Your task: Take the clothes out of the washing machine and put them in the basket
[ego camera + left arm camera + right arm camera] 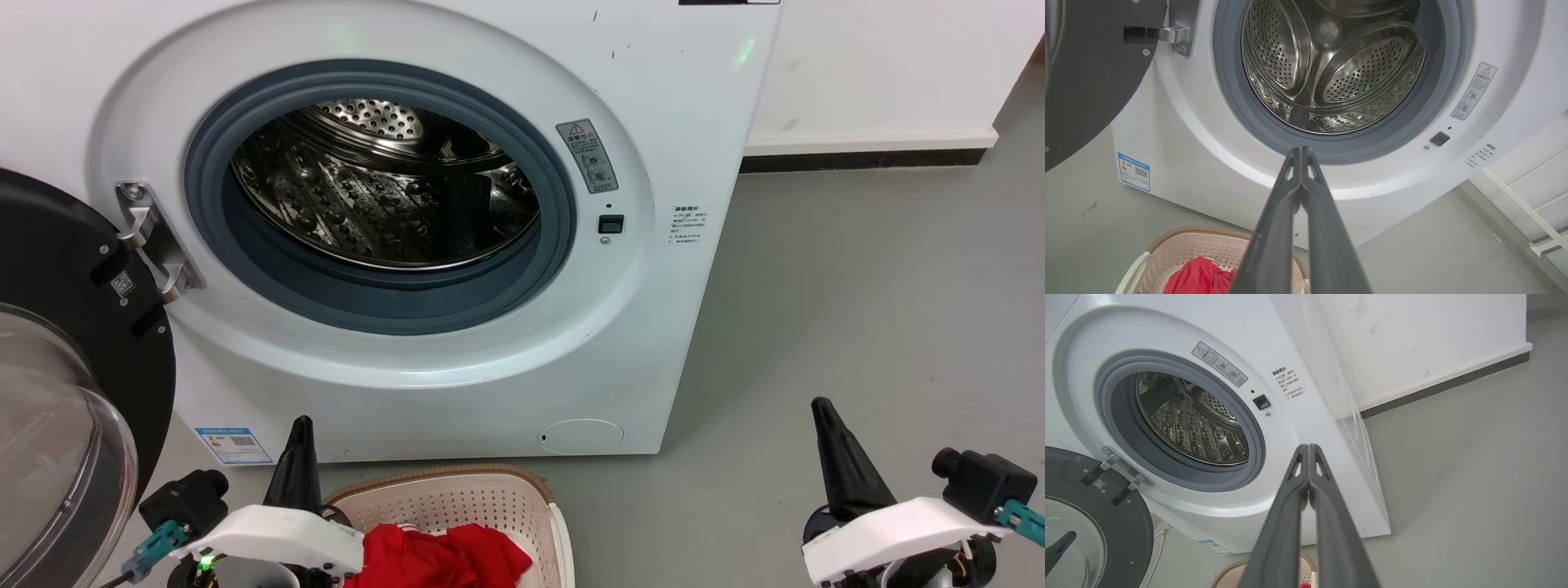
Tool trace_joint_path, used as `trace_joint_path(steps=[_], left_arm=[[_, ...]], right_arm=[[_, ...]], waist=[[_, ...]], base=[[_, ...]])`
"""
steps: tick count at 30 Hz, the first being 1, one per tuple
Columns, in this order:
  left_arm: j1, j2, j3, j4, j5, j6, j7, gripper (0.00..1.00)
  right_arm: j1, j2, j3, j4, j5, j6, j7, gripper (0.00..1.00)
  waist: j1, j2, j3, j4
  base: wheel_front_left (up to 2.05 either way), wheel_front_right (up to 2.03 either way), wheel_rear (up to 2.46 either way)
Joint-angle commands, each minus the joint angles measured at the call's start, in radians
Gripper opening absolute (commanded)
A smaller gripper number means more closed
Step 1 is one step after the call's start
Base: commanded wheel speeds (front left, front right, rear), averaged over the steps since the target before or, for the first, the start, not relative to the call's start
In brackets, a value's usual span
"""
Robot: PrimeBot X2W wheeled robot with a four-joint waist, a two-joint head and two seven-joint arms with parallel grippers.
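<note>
The white washing machine [457, 359] stands ahead with its black-rimmed glass door [65, 384] swung open to the left. Its steel drum [384, 184] shows bare metal, with no fabric in it. On the floor in front sits the cream basket [457, 494] holding red clothes [445, 559]. My left gripper [302, 425] is shut and empty, low at the basket's left edge. My right gripper [820, 406] is shut and empty too, over the floor to the right. In the left wrist view the shut fingers [1300, 151] point at the porthole's lower rim, with the clothes [1198, 279] below.
Grey floor [857, 310] stretches to the right of the machine up to a white wall with a dark skirting strip [865, 159]. The open door [1090, 522] takes up the space left of the porthole. The basket's rim [1233, 575] peeks in at the bottom of the right wrist view.
</note>
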Motion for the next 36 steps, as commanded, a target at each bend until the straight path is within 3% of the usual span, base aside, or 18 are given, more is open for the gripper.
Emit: trace_joint_path(steps=[1,16,36], left_arm=[[-0.03,0.001,0.006,-0.012,-0.042,-0.008,0.009,0.0],[-0.043,0.001,0.032,-0.005,-0.278,-0.03,0.067,0.0],[-0.054,0.0,0.058,0.003,-0.514,-0.053,0.124,0.0]], right_arm=[[-0.031,-0.008,-0.005,-0.007,0.048,0.0,0.005,0.0],[-0.049,-0.015,-0.024,0.016,0.307,0.0,0.043,0.0],[-0.069,-0.018,-0.048,0.039,0.56,0.0,0.085,0.0]], waist=[[0.0,0.0,0.0,0.001],[0.0,0.0,0.001,0.008],[0.0,0.0,0.002,0.017]], base=[[0.0,0.0,0.0],[0.0,0.0,0.0],[0.0,0.0,0.0]])
